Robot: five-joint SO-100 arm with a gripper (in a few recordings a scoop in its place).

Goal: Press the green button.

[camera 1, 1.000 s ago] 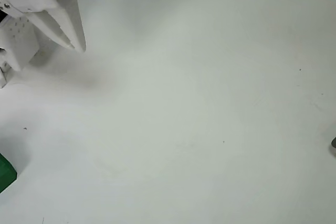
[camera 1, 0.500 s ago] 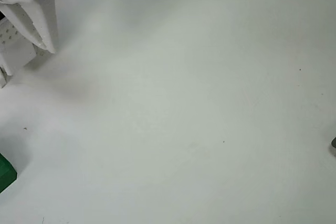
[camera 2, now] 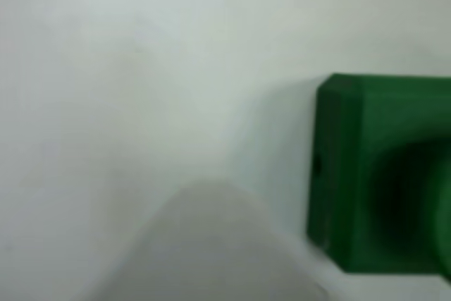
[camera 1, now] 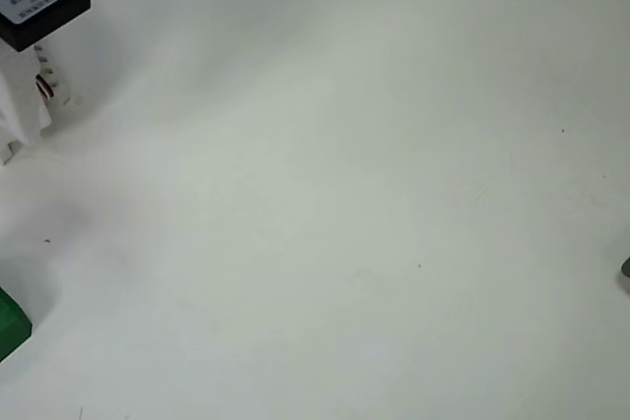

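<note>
The green button [camera 1: 10, 322] is the landmark here. In the overhead view only 1 corner of it shows, at the left edge low in the picture: a bright flat top with a darker green side, sitting on the white tabletop [camera 1: 345, 204]. A soft shadow lies on the tabletop just above that corner.

Well above the green button in the overhead view, at the top left corner, stands part of the white arm [camera 1: 22, 110]. On it sits a black box [camera 1: 39, 2] with a white label whose print is too small to read. The arm and the green button are well apart, with bare tabletop between them.

In the wrist view the green button [camera 2: 384, 181] lies at the right side, cut by the right edge. Its body is blocky with bevelled edges, and a darker, rounded hollow shows toward its right part; the picture is blurred, so finer detail cannot be told. Left of the green button, low in the middle, a pale blurred shape rises from the bottom edge; this looks like part of the gripper [camera 2: 211, 252], near the green button's lower left corner. Whether it touches cannot be told, nor whether the gripper's jaws stand apart or together.

At the far right edge of the overhead view, a little higher than the green button, a small dark object [camera 1: 626, 268] is barely visible.
</note>
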